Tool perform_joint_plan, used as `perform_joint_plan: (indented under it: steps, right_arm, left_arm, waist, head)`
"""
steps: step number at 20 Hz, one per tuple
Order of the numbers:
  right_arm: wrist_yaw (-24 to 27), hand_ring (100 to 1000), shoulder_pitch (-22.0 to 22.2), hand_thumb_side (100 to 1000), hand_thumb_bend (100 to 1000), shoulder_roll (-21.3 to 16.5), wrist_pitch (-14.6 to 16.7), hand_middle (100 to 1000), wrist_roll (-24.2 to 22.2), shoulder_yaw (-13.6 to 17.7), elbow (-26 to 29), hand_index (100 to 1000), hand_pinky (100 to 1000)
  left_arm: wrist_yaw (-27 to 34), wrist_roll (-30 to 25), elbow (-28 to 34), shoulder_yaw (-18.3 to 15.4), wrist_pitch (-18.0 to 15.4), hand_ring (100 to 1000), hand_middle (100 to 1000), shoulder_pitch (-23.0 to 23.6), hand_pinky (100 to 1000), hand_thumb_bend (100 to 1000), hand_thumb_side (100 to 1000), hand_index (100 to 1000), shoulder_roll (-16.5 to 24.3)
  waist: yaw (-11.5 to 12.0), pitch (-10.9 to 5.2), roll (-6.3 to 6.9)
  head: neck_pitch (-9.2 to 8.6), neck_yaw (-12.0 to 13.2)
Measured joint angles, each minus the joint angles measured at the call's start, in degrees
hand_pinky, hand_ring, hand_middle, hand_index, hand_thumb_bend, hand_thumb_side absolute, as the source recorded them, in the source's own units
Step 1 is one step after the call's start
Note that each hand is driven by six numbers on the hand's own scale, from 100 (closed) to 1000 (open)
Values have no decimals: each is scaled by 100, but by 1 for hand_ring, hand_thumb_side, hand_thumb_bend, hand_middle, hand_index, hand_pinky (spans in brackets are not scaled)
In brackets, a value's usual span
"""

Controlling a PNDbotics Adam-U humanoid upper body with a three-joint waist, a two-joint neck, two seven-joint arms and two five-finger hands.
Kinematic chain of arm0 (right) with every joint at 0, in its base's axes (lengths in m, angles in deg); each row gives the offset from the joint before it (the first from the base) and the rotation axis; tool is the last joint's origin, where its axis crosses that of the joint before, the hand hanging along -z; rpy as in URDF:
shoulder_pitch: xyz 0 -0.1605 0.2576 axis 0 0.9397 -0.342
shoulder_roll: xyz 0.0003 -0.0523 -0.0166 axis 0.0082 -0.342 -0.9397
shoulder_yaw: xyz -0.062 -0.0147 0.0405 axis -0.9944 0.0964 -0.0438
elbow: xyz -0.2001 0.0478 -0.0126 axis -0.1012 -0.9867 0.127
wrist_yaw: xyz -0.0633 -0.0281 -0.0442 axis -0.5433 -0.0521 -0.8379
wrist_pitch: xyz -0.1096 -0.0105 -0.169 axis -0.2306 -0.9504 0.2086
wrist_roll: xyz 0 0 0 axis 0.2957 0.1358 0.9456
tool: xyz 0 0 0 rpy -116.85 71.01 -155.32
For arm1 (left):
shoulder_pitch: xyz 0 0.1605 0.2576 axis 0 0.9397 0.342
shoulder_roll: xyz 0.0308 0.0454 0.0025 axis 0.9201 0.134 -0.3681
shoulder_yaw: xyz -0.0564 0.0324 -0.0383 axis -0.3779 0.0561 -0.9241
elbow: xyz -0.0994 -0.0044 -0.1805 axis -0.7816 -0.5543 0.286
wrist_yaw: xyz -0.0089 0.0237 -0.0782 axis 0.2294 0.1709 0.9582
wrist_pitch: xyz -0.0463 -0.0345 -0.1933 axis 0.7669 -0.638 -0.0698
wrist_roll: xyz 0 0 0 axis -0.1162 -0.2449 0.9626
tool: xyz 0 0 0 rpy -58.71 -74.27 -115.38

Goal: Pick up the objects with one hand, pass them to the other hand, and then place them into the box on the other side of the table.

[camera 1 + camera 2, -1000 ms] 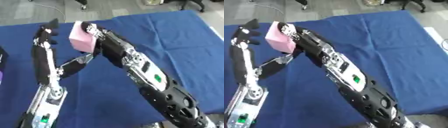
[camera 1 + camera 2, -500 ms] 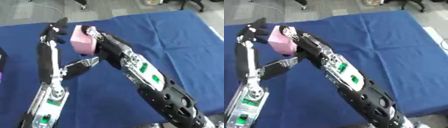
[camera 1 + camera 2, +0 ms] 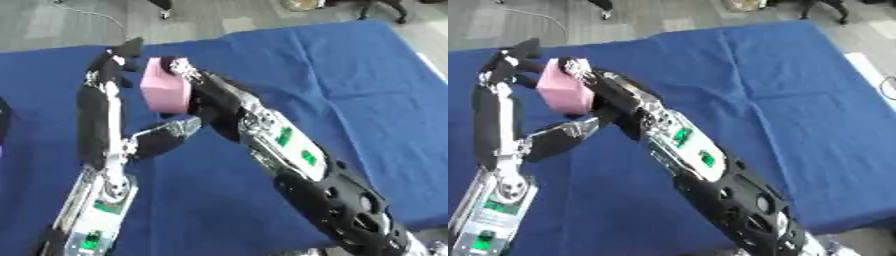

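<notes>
The right robot hand [image 3: 194, 80] is gripping the pink block [image 3: 164, 92] upright, with the open-fingered left robot hand [image 3: 114, 62] waiting just beside it.

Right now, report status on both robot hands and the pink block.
Right robot hand shut on pink block, held above the blue table. Left robot hand at the block's left side, fingers curling. Nothing between them.

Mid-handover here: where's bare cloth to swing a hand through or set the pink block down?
The blue tablecloth is bare right of the right hand, out to its far and right edges. It is crowded at upper left, where the left hand meets the pink block, with both forearms below.
</notes>
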Motion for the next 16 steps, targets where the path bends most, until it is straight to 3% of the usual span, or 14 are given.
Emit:
perform_joint_plan:
  steps: [7,16]
  right_arm:
    - [10,499,-3,674,100,0,-45,418,-59,1,-29,591,665]
    - [7,500,-4,669,100,0,-32,417,-274,9,-102,588,665]
  left_arm:
    - [69,-47,-2,1,55,586,634,-1,475,906,428,817,0]
    - [656,-1,-71,22,77,554,598,-4,451,885,418,784,-2]
  waist:
    - [-13,0,0]
    - [-28,0,0]
  head:
    - [0,0]
    - [0,0]
